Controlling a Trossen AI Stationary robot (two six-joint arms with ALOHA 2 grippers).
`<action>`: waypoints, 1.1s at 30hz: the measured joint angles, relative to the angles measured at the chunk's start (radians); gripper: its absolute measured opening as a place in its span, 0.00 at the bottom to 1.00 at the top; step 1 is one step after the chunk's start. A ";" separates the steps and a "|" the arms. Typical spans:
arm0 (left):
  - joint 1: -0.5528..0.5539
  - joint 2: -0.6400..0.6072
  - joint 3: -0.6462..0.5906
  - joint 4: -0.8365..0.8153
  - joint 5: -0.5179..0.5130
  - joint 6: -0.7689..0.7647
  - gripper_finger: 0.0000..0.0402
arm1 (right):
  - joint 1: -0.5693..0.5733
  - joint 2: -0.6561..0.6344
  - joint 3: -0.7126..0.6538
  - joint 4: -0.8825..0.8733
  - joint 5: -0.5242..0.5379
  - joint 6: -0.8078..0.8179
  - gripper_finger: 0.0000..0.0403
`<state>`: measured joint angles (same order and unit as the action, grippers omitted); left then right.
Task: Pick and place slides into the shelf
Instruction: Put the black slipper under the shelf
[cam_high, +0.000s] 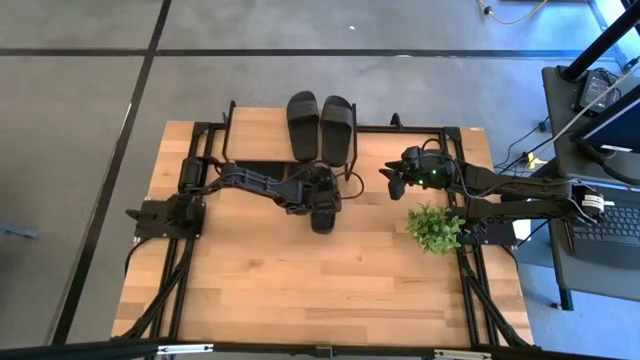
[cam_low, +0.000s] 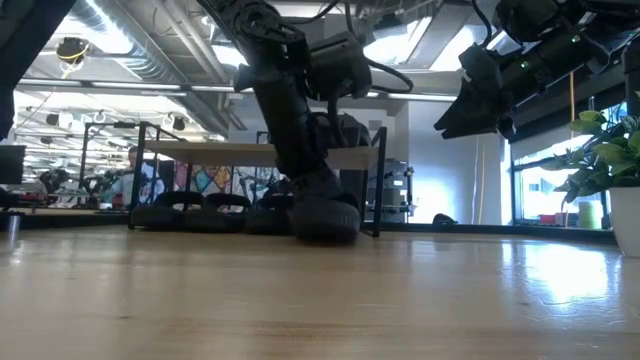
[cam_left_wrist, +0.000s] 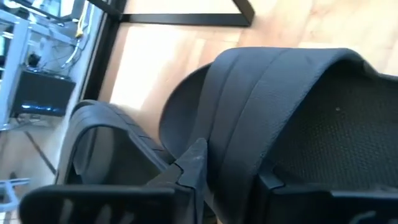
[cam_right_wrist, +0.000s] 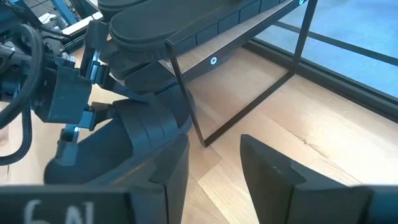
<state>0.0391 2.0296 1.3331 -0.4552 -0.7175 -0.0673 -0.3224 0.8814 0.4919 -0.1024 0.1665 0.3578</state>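
The shelf stands at the table's far edge with two black slides side by side on its plank top. More slides lie on its lower tier. Another slide sits on the table just in front of the shelf's right end, and my left gripper is down on it, shut on its strap. A neighbouring slide lies close beside it. My right gripper hovers open above the table to the right of the shelf, with nothing between its fingers. My left gripper holds the slide by the side of its ribbed strap, one finger outside the strap and the other inside the opening under it. The fingers come slanting down from the table's left. The slide's sole rests on the table.
A small potted plant stands on the table's right side, beside my right arm. The shelf's thin black legs rise close to both grippers. Bare wooden tabletop spreads toward the near edge. A laptop and cables sit beyond the right edge.
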 joint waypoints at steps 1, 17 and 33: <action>0.000 0.000 0.000 0.001 0.007 0.000 0.17 | 0.000 0.000 0.000 0.000 0.000 0.000 0.36; 0.002 0.000 0.000 0.005 0.089 0.000 0.41 | 0.000 0.000 0.000 0.000 0.000 0.000 0.36; 0.003 0.000 0.006 -0.006 0.117 -0.008 0.55 | 0.000 0.000 0.000 0.000 0.000 0.000 0.36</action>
<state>0.0418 2.0296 1.3392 -0.4608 -0.6005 -0.0757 -0.3225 0.8814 0.4919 -0.1023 0.1661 0.3580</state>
